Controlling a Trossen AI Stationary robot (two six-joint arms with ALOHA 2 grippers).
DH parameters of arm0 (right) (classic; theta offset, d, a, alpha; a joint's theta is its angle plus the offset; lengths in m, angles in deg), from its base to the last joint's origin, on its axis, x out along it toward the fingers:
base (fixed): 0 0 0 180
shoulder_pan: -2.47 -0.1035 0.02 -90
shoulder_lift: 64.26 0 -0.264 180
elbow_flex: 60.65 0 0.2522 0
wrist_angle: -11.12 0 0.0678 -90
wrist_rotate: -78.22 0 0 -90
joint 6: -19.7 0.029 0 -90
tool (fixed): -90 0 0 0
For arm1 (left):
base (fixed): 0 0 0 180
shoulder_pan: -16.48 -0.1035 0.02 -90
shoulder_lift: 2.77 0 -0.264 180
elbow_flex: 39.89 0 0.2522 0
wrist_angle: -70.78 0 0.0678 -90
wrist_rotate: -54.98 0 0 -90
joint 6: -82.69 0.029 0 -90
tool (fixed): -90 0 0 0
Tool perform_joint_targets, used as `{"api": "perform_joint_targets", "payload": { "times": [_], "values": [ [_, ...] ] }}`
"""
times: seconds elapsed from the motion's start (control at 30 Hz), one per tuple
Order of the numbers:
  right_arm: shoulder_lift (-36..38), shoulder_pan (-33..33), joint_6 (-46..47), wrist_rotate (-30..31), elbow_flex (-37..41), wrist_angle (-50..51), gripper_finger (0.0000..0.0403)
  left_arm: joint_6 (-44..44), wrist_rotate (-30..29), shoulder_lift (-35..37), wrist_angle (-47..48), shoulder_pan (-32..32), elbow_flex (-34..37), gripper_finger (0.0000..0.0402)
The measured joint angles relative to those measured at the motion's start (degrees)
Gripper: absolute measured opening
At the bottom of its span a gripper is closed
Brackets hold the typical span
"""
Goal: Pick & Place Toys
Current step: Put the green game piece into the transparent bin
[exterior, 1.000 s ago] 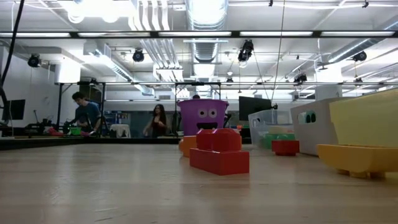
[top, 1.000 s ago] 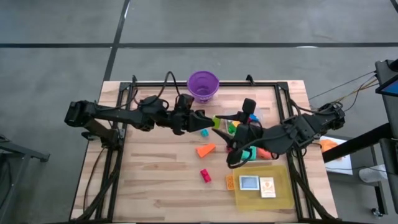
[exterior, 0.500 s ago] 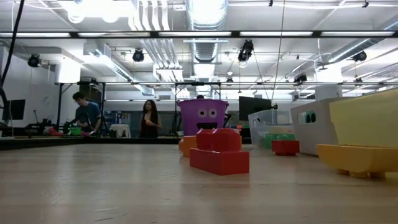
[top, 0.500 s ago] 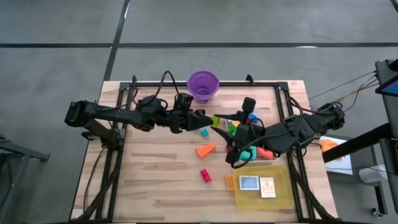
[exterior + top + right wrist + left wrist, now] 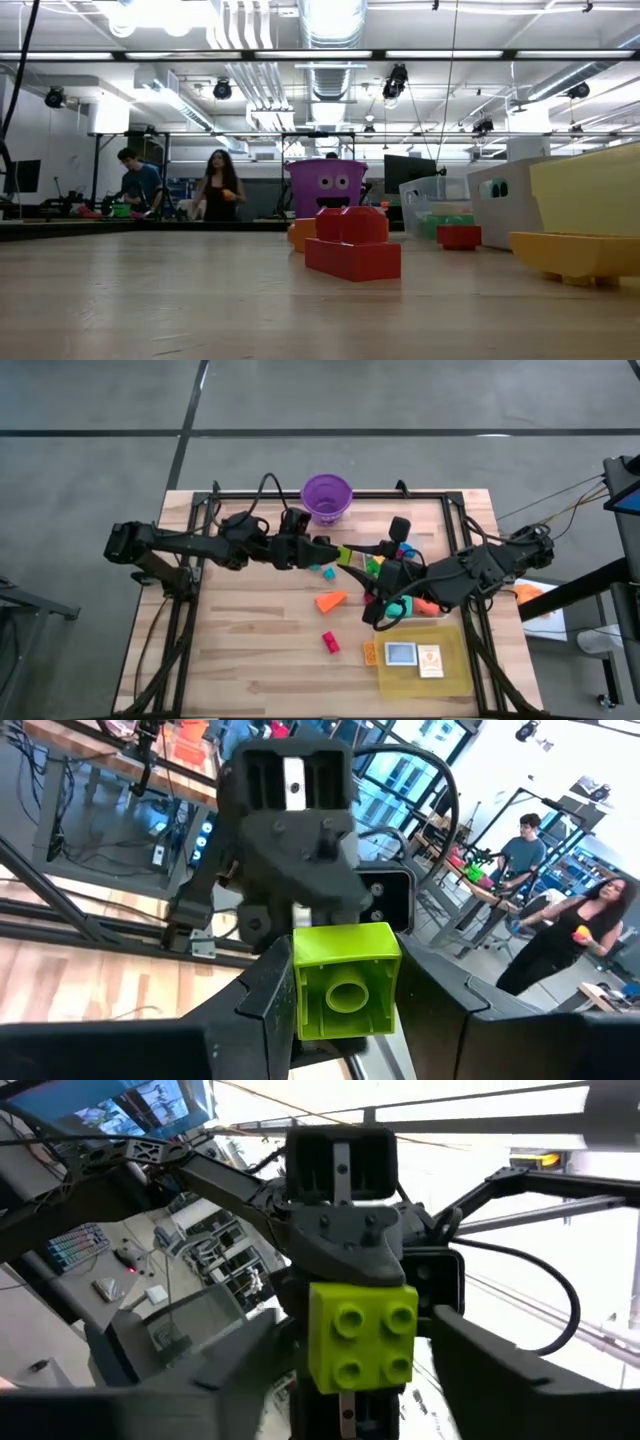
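A lime green brick hangs in the air above the middle of the table, between my two grippers, which face each other. My right gripper is shut on it, coming from the table's right side. My left gripper comes from the left and stands open, a finger on each side of the brick with a gap at both. The brick's studs face my left gripper. An orange wedge, a red brick and a small teal piece lie on the table below. My right gripper pinches the green brick by two opposite side walls between its two fingers. The fingers come roughly level from the table's right side. The brick's hollow underside faces my right wrist, and the brick is lifted clear, well above the table.
The purple bucket stands at the table's far edge, in the middle. A heap of bright toys lies under my right arm. A yellow tray with small cards sits at the near right. People move about in the room behind.
My left gripper has opened and let go of the green brick, which stays in the air at the same spot in my right gripper. Neither arm has shifted.
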Motion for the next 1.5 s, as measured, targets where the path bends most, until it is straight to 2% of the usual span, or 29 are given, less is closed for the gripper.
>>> {"api": "perform_joint_targets", "payload": {
  "times": [0.17,0.37,0.53,0.8,0.93,1.03,1.1,1.3,1.5],
  "values": [
    [0.4,0.0,0.7,0.0,0.0,-0.3,0.0128,-0.1,0.7,0.0,0.7,0.0,0.0,0.0335],
    [1.7,0.4,4.4,0.1,0.0,0.2,0.0128,0.7,2.4,0.4,5.0,0.0,0.0,0.0381],
    [4.6,2.5,12.5,-0.4,0.0,6.6,0.0128,3.0,2.8,1.7,14.3,0.0,0.0,0.0387],
    [10.1,11.8,30.9,-10.0,0.0,27.3,0.0128,9.4,1.9,3.4,36.0,2.5,0.0,0.0387],
    [11.0,17.9,40.0,-15.5,0.5,38.5,0.0128,10.7,-3.6,3.3,53.0,4.7,0.1,0.0388],
    [11.2,21.8,44.2,-16.8,2.4,44.9,0.0128,6.6,-9.5,2.6,66.9,6.1,0.1,0.0388],
    [11.3,24.9,45.4,-19.5,4.8,47.4,0.0128,3.4,-11.3,2.2,73.0,6.9,0.6,0.0388],
    [12.1,33.6,44.0,-30.6,15.8,45.6,0.0128,0.2,-11.7,2.2,74.1,9.4,2.5,0.0388],
    [13.0,39.9,42.3,-40.1,29.9,39.3,0.0128,-1.9,-13.1,2.2,73.7,12.3,3.1,0.0388]
  ]
}}
